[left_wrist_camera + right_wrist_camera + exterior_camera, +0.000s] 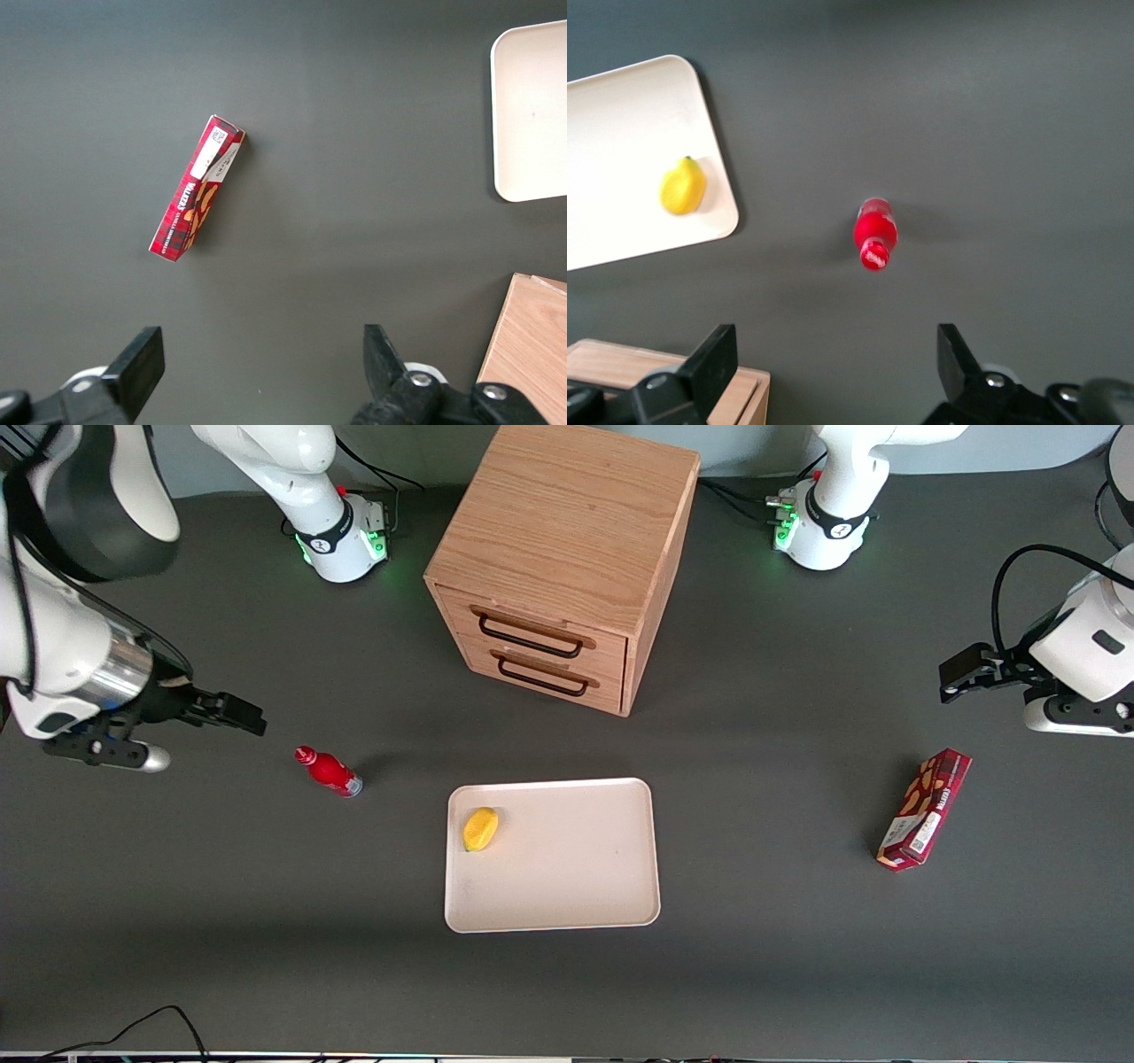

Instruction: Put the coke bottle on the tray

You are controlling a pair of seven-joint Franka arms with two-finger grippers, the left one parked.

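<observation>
The coke bottle (328,771), small and all red with a red cap, is on the dark table beside the tray, toward the working arm's end; it appears to lie on its side, cap toward that end. It also shows in the right wrist view (874,232). The cream-white tray (576,868) lies flat near the table's middle and shows in the right wrist view (620,133). My right gripper (239,716) hangs open and empty above the table, apart from the bottle, a little farther from the front camera. Its fingers (718,363) stand wide apart.
A yellow fruit (480,829) lies on the tray near one corner. A wooden two-drawer cabinet (558,567) stands farther from the front camera than the tray. A dark red snack box (924,808) lies toward the parked arm's end.
</observation>
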